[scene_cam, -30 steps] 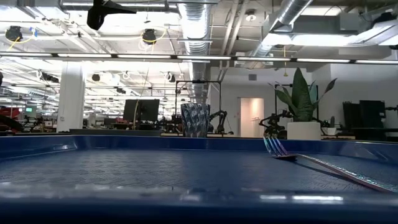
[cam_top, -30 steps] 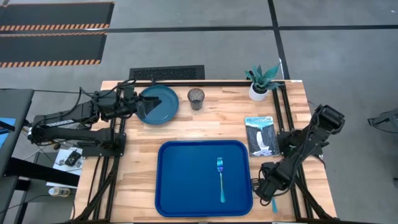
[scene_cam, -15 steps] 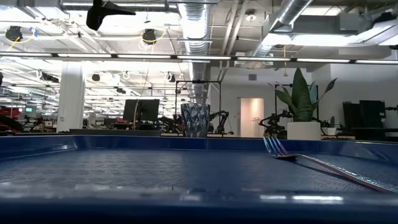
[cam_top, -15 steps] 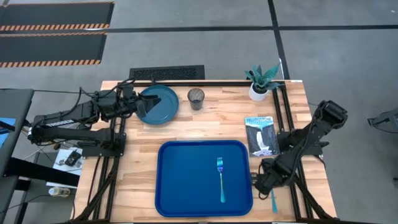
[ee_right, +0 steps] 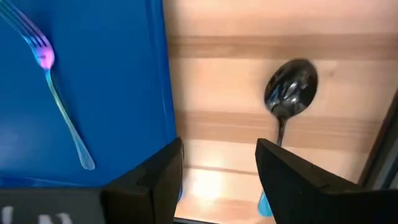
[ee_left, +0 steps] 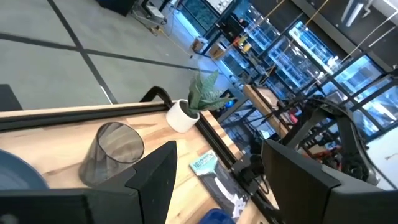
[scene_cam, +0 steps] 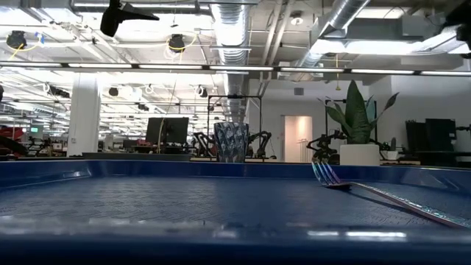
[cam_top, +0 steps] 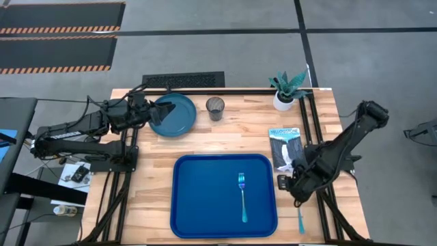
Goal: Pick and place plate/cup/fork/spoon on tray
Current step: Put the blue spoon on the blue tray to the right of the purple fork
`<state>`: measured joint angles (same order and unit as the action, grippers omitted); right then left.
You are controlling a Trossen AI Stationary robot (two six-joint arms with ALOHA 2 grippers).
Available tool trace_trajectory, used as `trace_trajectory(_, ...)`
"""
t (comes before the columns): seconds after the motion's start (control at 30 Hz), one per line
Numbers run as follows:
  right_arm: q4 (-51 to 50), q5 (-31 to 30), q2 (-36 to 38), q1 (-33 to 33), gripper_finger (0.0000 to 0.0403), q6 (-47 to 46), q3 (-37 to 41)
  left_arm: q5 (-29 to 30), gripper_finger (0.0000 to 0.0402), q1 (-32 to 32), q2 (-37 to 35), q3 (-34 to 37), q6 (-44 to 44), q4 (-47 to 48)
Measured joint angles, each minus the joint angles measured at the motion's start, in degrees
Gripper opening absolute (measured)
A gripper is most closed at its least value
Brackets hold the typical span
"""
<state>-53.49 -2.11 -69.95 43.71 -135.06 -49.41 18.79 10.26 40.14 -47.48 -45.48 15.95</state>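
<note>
The blue tray [cam_top: 198, 205] lies at the table's near middle, and the fork [cam_top: 242, 197] lies flat in its right half. The teal plate [cam_top: 176, 115] and the clear cup [cam_top: 215, 108] stand on the wood at the far left. The spoon [ee_right: 290, 93] lies flat on the wood right of the tray; the high view shows only its blue handle [cam_top: 300, 221]. My right gripper [cam_top: 295, 190] is open and empty above the tray's right edge, with the spoon just beyond its fingertips [ee_right: 273, 163]. My left gripper [cam_top: 153, 113] is open and empty, held high over the plate's left rim.
A white pot with a green plant [cam_top: 285, 92] stands at the far right corner. A packet [cam_top: 287, 148] lies right of the tray's far end. Black frame rails [cam_top: 321, 137] run along the table's edges. Bare wood lies left of the tray.
My right gripper has moved toward the table's far edge, away from the near right corner. This uncovers more of the spoon's handle, and the spoon itself stays where it was. The fork, plate and cup have not moved.
</note>
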Motion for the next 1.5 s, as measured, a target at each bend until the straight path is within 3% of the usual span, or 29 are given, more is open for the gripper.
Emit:
trace_trajectory(0.23,-2.3,8.3,-6.1,5.7,0.0223,-0.8,0.1,1.9,0.0222,0.0,0.8,0.0,-2.3,0.0)
trace_trajectory(0.4,-1.0,9.5,-10.1,7.8,0.0223,-1.0,0.2,2.1,0.0222,0.0,1.9,0.0,-3.8,-0.1)
trace_trajectory(0.67,15.1,11.2,-15.0,8.3,0.0223,-1.6,6.7,1.4,0.0222,0.0,3.6,0.0,-4.3,0.2)
trace_trajectory(1.0,15.8,12.6,-16.6,7.8,0.0221,-2.1,8.0,1.0,0.0222,0.0,5.4,0.0,-5.0,-0.6)
trace_trajectory(1.5,18.3,13.2,-16.5,5.6,0.0102,-1.9,10.3,1.0,0.0222,0.0,6.1,0.0,-5.9,-0.4)
